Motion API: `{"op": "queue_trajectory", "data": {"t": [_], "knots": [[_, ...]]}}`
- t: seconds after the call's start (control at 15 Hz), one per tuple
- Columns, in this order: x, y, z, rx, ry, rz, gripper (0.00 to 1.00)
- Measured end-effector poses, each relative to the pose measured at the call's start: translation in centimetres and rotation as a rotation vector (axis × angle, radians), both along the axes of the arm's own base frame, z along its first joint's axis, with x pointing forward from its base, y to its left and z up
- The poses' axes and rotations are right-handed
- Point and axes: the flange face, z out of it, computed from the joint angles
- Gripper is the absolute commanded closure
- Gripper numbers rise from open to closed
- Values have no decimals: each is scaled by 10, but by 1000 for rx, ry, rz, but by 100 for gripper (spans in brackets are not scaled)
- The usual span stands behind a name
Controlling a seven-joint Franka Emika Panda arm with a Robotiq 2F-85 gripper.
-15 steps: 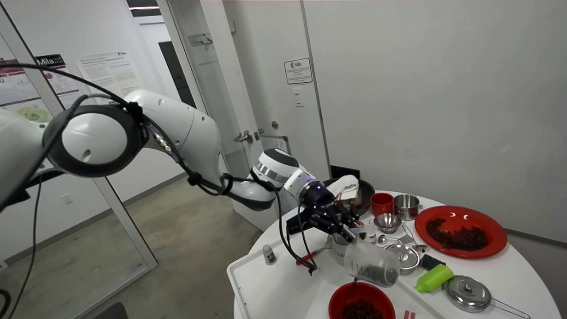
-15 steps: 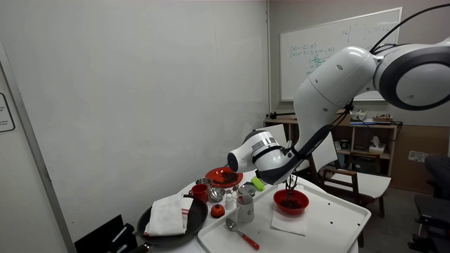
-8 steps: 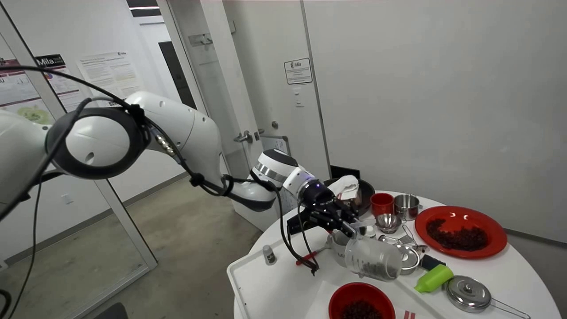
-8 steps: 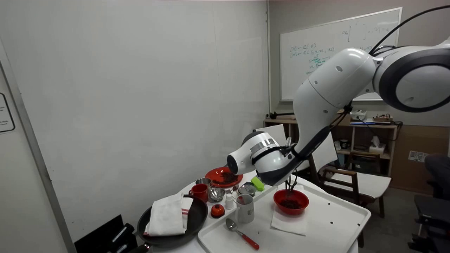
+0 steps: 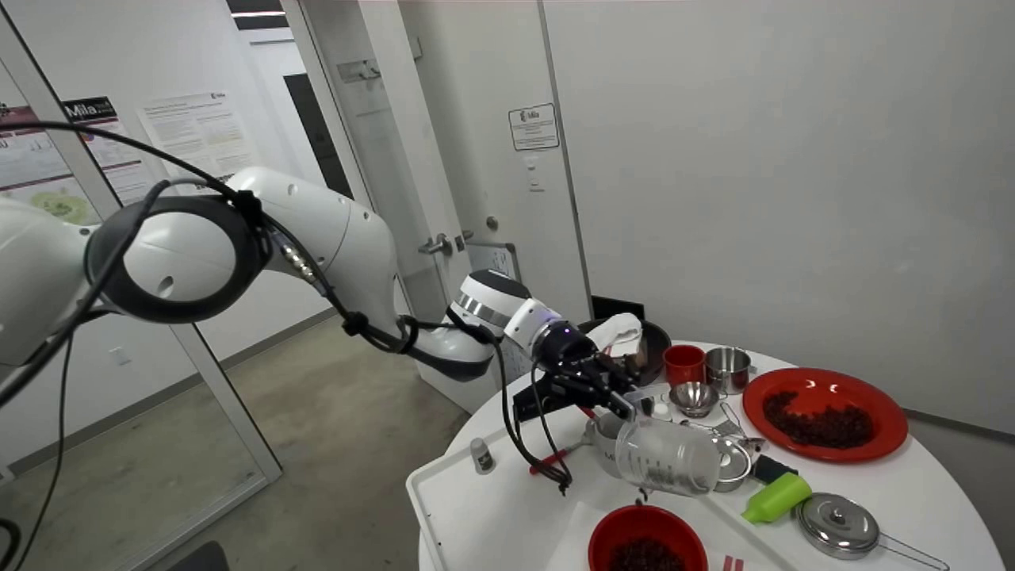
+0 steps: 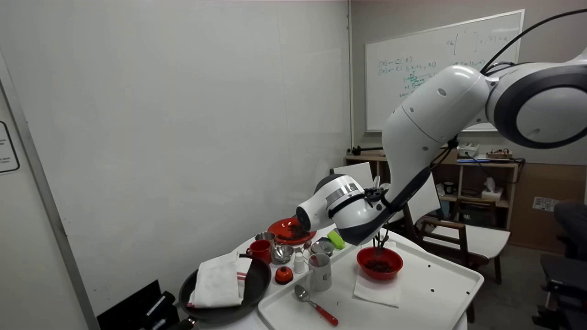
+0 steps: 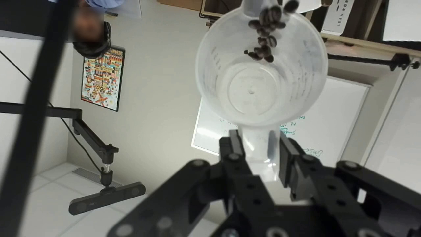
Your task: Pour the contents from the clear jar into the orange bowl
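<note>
The clear jar [image 5: 670, 456] is tipped nearly on its side above the tray, just over the far rim of the orange bowl [image 5: 626, 517]. My gripper [image 7: 258, 141] is shut on the jar's handle; the gripper also shows in an exterior view [image 5: 626, 406]. In the wrist view the inside of the jar [image 7: 251, 90] shows, with several dark beans [image 7: 264, 33] near its spout. Some beans are in the air just below the jar. The bowl holds dark beans and also shows in an exterior view [image 6: 379, 273]; there the arm hides the gripper and most of the jar.
The bowl stands on a napkin [image 6: 373, 293] on a white tray [image 6: 435, 266] with loose beans. A mug [image 6: 319, 273] and a red-handled spoon [image 6: 316, 307] are close by. A red plate [image 5: 825, 382] of beans, a green object [image 5: 777, 498] and metal cookware surround the tray.
The jar's far end has risen a little, so it tilts more, and fewer beans show in it. The upper arm has sunk slightly. Beans are falling toward the bowl.
</note>
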Motion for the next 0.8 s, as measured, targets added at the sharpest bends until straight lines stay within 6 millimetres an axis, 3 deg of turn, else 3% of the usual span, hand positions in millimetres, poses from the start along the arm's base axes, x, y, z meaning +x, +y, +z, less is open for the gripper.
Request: {"op": "queue_trajectory", "data": {"t": [0.8], "knots": [[1, 10, -9, -56, 30, 21, 89]]}}
